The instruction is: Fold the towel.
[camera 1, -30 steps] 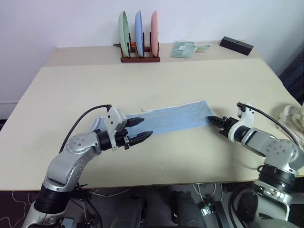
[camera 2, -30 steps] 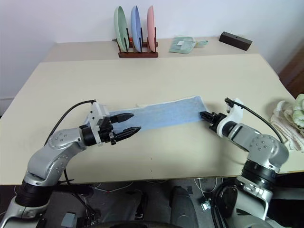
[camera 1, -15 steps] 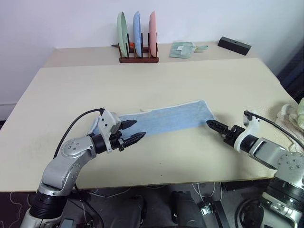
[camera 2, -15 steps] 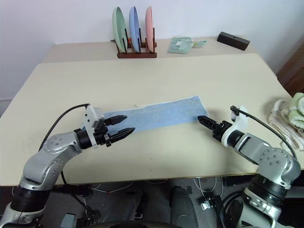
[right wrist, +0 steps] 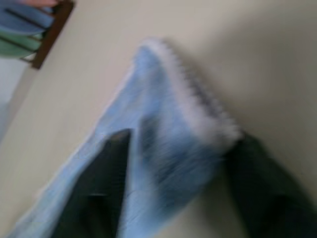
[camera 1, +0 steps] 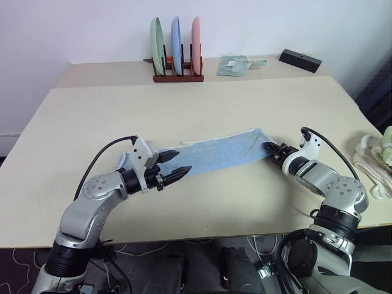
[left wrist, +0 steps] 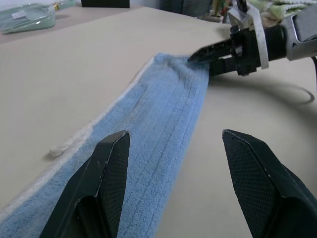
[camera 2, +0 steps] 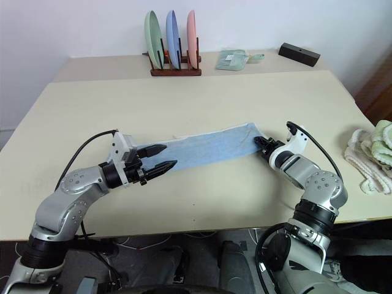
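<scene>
I had the right gripper (camera 1: pixel 267 146) at the towel (camera 1: pixel 214 154) end, jaws astride its corner, unclamped; left gripper (camera 1: pixel 176 165) wide. Next: pinch, lift, fold.

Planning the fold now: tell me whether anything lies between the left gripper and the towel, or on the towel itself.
Nothing visible does. The left gripper hovers open directly over the near end of the towel, with no object between them. The towel's surface is bare; the right gripper is at its far end.
</scene>
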Tool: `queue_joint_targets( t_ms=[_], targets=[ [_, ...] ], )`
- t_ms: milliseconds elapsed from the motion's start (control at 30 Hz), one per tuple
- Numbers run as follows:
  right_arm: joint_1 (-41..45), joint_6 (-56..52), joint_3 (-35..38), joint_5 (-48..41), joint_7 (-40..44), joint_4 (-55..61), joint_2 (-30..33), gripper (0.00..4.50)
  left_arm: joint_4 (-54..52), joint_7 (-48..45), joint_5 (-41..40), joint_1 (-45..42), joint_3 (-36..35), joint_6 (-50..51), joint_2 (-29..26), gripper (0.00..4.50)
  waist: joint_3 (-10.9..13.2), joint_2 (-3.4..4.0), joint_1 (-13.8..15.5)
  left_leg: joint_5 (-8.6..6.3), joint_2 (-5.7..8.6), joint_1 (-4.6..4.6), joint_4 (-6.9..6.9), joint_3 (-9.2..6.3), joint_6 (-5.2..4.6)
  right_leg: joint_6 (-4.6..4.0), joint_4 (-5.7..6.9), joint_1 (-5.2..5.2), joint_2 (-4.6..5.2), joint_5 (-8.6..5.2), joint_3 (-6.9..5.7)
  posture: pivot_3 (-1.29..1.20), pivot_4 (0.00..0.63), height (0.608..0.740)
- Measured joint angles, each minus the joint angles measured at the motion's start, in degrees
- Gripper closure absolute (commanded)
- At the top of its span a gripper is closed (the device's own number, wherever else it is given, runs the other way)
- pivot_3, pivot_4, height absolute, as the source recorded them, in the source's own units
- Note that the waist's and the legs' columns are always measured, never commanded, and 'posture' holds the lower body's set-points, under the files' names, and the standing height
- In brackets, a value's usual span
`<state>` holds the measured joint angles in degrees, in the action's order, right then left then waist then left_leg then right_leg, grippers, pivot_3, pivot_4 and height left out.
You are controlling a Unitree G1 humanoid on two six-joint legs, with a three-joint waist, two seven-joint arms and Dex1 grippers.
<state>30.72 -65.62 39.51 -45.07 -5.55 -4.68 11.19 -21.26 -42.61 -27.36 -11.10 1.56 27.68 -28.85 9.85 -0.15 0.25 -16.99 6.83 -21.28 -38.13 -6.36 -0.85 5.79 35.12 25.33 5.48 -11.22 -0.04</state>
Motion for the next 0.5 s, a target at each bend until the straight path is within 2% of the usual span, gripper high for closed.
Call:
queue_joint_targets(
  t_ms=[33,200,267,400,467,500],
  targets=[
    [0.03,0.37,0.02,-0.14,-0.16,0.09,-0.02,4.39,0.00,0.07,0.12,0.06,-0.01,-0.02,0.09,1.47,0.00,0.00,0.00,0.00,0.00,0.00,0.00,0.00,0.00,0.00,0.00,0.00,0.00,0.00,0.00,0.00,0.150,0.740],
    [-0.04,2.47,-0.16,-0.14,-0.47,-0.21,1.46,4.45,0.00,0.42,0.63,0.78,-0.04,-0.54,0.38,1.47,0.01,0.02,0.39,0.00,0.04,-0.04,0.00,0.00,-0.01,0.00,-0.01,0.02,0.00,0.00,0.00,0.00,0.150,0.740],
    [-0.35,2.82,-0.17,0.03,0.68,-0.49,5.16,4.45,0.01,0.45,0.69,0.87,-0.08,-0.69,0.49,1.47,0.05,0.10,0.64,0.00,0.17,-0.10,0.00,-0.04,-0.02,0.01,-0.02,0.05,0.07,-0.01,-0.02,0.00,0.150,0.740],
    [-1.07,5.54,-1.02,1.66,7.26,-0.28,16.99,4.45,1.06,0.39,0.96,0.67,-0.10,-1.03,0.50,1.47,0.07,0.14,0.43,-0.03,0.19,-0.11,0.00,-0.01,-0.06,0.04,-0.08,0.04,0.09,-0.02,-0.02,0.00,0.150,0.740],
    [-2.29,7.48,-3.76,3.01,11.79,1.49,21.35,4.45,1.45,0.28,1.09,0.28,-0.03,-1.10,0.59,1.47,0.07,0.14,0.06,-0.03,0.09,-0.08,0.03,0.01,-0.07,0.04,-0.08,0.04,0.07,-0.03,-0.01,0.00,0.150,0.740],
    [-3.85,8.89,-7.38,4.34,15.21,3.54,23.93,4.45,1.61,0.20,1.18,-0.07,-0.02,-1.16,0.63,1.47,0.08,0.14,-0.14,-0.03,0.04,-0.09,0.04,0.02,-0.07,0.04,-0.08,0.06,0.06,-0.03,-0.01,0.00,0.150,0.740]
  ],
)
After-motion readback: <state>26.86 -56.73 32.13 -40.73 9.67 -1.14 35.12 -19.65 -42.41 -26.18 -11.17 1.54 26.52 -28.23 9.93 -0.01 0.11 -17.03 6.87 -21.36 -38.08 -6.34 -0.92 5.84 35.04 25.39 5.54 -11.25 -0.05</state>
